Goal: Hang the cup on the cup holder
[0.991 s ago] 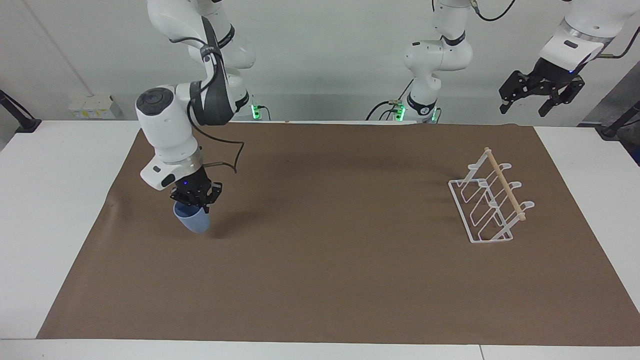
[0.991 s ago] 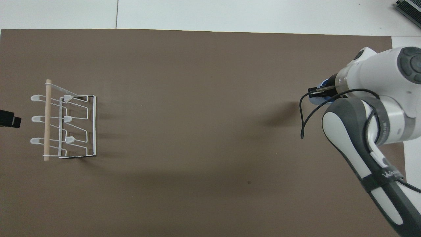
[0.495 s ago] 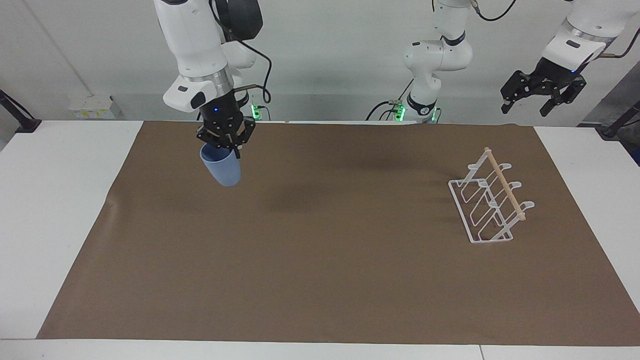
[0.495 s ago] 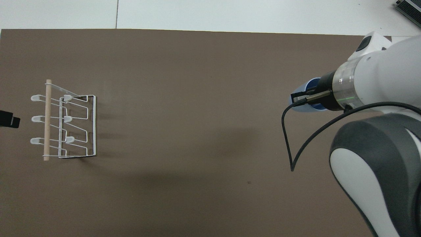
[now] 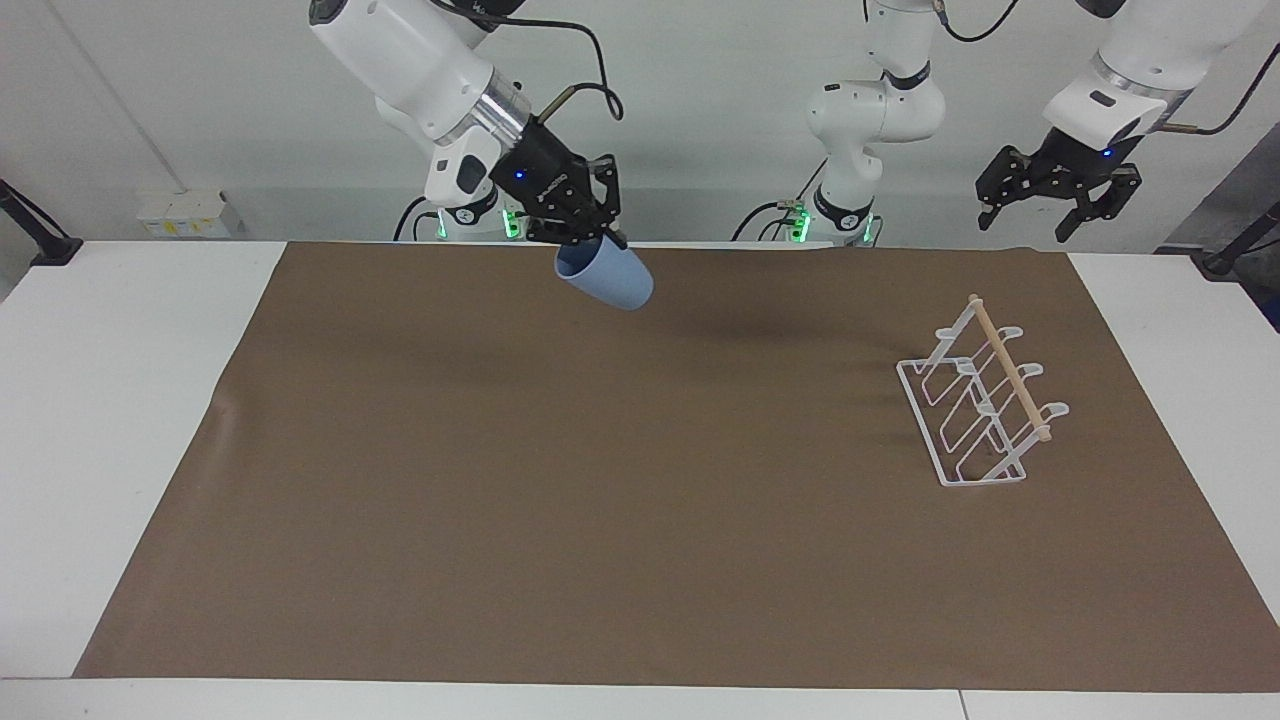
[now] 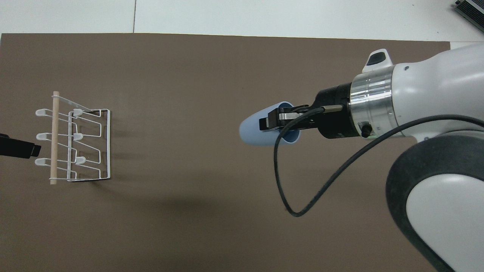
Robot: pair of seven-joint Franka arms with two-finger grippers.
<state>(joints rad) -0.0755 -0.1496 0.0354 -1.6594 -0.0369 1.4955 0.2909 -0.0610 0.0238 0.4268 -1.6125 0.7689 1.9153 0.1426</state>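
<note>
Blue cup, tilted, hangs clamped in the slanting right claw above the brown mat.

cup: light blue (darker inside) | cup holder: white wire, pale wooden dowel | mat: plain brown

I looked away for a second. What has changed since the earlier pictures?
The right claw, shut on the cup, lifted it higher, carried it toward the holder and tipped it sideways. The holder stayed put; the left claw waits open, raised near the holder.
</note>
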